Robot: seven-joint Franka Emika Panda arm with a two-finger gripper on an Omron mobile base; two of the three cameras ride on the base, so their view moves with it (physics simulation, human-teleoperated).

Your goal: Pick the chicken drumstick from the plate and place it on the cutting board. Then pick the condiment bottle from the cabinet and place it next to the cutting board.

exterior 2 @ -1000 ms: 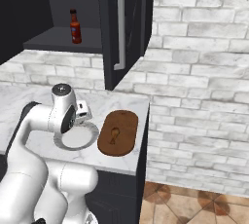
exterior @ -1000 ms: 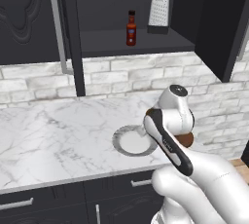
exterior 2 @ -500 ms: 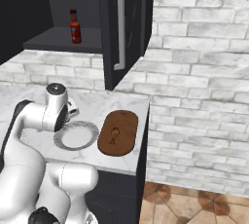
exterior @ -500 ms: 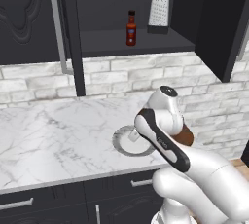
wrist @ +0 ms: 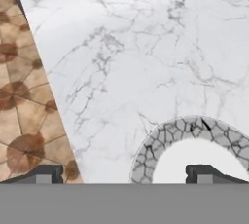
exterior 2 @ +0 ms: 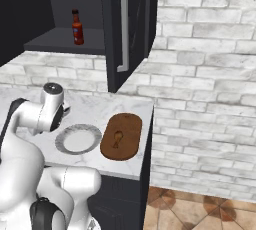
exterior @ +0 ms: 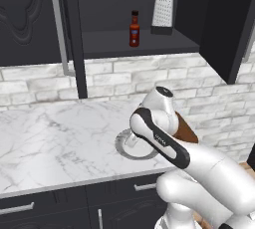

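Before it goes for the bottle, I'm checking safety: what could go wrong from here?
The condiment bottle stands close to the box grater on the cabinet shelf, so a wide reach might knock the grater. The open hand is well above the counter, beside the plate; rising carelessly could clip the cabinet door. The drumstick on the cutting board could get nudged.

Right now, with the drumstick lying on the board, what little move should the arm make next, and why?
Probably lift the gripper up toward the cabinet. The chicken drumstick already rests on the cutting board, the plate looks bare, the gripper is open, and the condiment bottle stands on the shelf.
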